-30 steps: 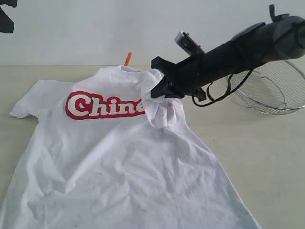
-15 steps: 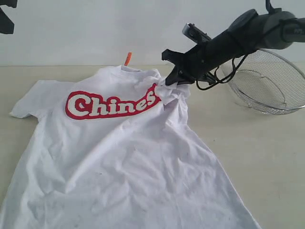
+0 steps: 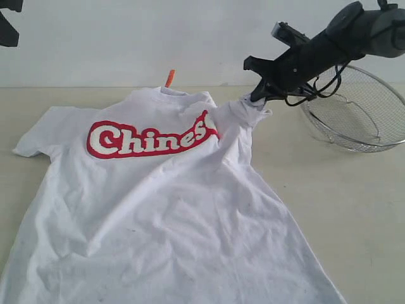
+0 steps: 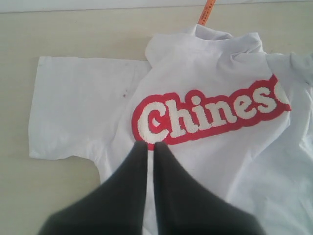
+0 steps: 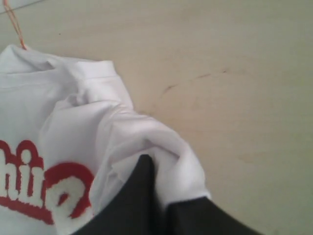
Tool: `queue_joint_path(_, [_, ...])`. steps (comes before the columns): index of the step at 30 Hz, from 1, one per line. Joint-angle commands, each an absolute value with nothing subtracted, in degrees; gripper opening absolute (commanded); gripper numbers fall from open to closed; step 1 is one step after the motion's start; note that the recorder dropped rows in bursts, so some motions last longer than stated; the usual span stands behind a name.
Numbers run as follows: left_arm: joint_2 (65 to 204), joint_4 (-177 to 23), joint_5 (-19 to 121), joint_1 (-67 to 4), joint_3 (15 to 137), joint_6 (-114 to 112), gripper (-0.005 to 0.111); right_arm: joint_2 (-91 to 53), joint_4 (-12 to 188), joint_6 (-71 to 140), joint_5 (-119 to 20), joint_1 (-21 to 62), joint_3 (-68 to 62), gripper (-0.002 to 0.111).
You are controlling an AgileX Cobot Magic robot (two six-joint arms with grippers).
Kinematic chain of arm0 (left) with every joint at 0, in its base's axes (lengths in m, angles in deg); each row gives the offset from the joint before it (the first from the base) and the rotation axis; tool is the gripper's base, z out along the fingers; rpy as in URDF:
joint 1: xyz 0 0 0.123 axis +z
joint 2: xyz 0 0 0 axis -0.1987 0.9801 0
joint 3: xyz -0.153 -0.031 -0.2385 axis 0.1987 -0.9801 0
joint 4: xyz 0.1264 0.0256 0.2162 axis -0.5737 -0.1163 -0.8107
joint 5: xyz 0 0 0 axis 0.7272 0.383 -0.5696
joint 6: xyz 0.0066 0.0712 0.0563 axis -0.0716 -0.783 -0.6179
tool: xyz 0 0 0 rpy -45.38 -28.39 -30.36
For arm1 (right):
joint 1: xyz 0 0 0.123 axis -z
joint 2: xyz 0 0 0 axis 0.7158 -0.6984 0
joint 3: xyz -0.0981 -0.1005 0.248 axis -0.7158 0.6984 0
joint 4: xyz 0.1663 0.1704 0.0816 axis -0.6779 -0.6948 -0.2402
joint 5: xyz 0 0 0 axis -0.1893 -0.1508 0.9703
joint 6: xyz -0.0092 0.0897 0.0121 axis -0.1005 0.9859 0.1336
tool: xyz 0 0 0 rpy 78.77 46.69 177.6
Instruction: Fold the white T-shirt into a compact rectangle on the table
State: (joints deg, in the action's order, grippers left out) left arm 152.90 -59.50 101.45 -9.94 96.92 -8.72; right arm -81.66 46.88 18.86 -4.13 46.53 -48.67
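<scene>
The white T-shirt (image 3: 158,209) is lying front-up on the pale beige table (image 3: 354,209), covering most of the near and left part of the exterior view, with its hem running out of the frame at the bottom. Its red-outlined lettering (image 3: 149,138) is stretching across the chest, reading "Chines" before the last letter is disappearing into a fold. The small orange neck tag (image 3: 169,78) is sticking up behind the collar. The sleeve on the left of the exterior view (image 3: 38,136) is resting flat and spread on the table. The sleeve on the opposite side (image 3: 243,114) is being held bunched and raised off the surface, the cloth below it sloping down in creases towards the body of the shirt. The right gripper (image 3: 258,96) is pinching that bunched sleeve, its dark fingers (image 5: 137,205) clamping tight on a thin fold of white fabric, as the right wrist view is showing. Behind the right arm, a round wire-mesh basket (image 3: 361,114) is sitting on the table, apart from the shirt. The left gripper (image 4: 150,146) is hanging over the chest of the shirt just below the letter "C", its two fingers pressing almost together with nothing between them; the tips are not touching the cloth.
</scene>
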Motion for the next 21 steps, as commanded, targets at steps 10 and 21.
queue_joint_path(10, [152.4, -58.3, 101.8, -10.0, 96.6, -9.1, 0.005, -81.9, 54.5, 20.5, -9.6, 48.0, -49.9, 0.000])
queue_joint_path(21, [152.4, -58.3, 101.8, -10.0, 96.6, -9.5, 0.005, -81.9, 56.0, 19.8, -12.3, 48.0, -50.0, 0.048])
